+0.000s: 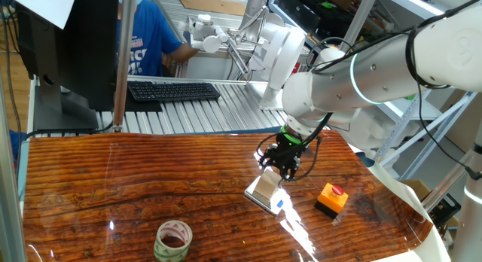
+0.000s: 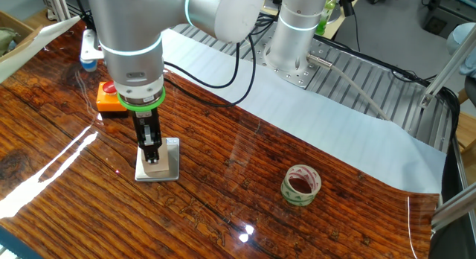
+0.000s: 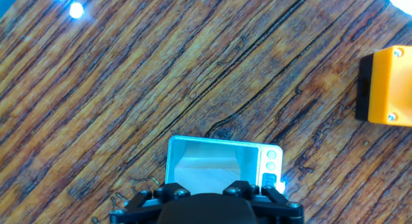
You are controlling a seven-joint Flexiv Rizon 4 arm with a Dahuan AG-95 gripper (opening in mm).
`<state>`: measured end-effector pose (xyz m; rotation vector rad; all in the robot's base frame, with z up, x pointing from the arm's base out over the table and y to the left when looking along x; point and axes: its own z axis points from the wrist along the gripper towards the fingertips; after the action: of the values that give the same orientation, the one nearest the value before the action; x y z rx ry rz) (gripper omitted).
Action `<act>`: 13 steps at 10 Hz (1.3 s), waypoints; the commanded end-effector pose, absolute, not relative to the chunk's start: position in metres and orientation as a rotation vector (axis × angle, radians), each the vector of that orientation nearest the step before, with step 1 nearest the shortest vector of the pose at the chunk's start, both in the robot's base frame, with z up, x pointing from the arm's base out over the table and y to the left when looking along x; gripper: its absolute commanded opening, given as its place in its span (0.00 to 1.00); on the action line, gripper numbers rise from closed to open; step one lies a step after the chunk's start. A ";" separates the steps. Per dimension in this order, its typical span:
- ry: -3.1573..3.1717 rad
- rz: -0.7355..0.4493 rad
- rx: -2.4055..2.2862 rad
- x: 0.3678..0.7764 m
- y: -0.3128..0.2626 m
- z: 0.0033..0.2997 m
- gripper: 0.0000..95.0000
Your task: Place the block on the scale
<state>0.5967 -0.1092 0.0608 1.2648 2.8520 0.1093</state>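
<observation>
The block [image 3: 205, 171] sat on the scale [image 3: 267, 161], near the desk edge by the orange box [image 1: 331, 199]. The gripper [image 2: 152, 158] stood over it, fingers apparently about the block; whether they gripped it I could not tell. Placing looked nearly finished; next came letting go and lifting straight up.

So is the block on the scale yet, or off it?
On it, it seems: in the hand view the block sits within the scale outline, under the gripper. Whether the gripper has released it, cannot tell.
</observation>
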 end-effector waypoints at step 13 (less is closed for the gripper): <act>2.858 0.110 1.257 0.597 -0.109 0.059 0.60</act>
<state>0.5965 -0.1085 0.0598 1.2627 2.8558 0.1097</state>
